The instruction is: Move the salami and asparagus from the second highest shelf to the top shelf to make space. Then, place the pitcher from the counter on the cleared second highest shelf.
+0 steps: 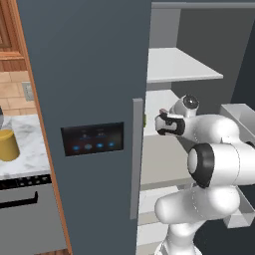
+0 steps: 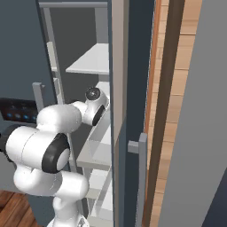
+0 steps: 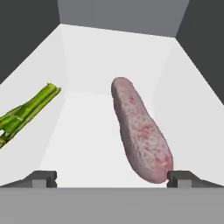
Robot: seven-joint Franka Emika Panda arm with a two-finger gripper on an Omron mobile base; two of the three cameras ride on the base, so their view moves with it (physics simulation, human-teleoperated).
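Note:
In the hand view the pinkish-brown salami [image 3: 140,131] lies lengthwise on the white second highest shelf [image 3: 87,131]. Its near end sits just inside the right fingertip [image 3: 179,178]. My gripper [image 3: 111,179] is open and holds nothing, its tips standing wide apart before the salami. The green asparagus [image 3: 26,111] lies at the left, apart from the salami. From the base views the arm reaches into the fridge under the top shelf [image 1: 184,64], which also shows from the right [image 2: 91,60]. The mustard-yellow pitcher [image 1: 7,144] stands on the marble counter [image 1: 30,149] at the far left.
A closed dark grey fridge door [image 1: 89,99] with a control panel [image 1: 92,138] stands between the counter and the open compartment. The open door [image 2: 133,111] with its bins is close on the arm's right. Dark fridge walls flank the shelf.

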